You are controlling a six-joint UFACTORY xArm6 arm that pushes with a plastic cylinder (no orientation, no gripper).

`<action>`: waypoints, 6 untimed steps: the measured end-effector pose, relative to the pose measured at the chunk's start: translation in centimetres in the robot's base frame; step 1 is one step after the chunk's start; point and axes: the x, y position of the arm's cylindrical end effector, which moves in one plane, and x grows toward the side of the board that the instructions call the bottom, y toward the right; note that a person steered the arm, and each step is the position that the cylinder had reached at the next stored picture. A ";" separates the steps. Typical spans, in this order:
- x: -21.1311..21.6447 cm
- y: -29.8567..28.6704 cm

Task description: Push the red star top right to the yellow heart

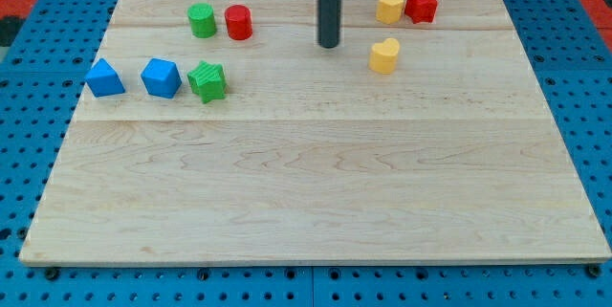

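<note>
camera view: single angle, whole board visible.
my tip: bare rod, no jaws to open or close; touching no block, left of the yellow heart.
red star: near the view's top right, touching the yellow hexagon, up-right of the heart.
read: star looks about in place already; tip stands clear.
others: green cylinder, red cylinder, two blue blocks, green star, left.
</note>
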 end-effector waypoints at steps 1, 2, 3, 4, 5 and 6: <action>3.5 8.8; 4.7 9.6; -0.2 13.0; -5.3 18.4; -10.7 14.1; -9.2 8.2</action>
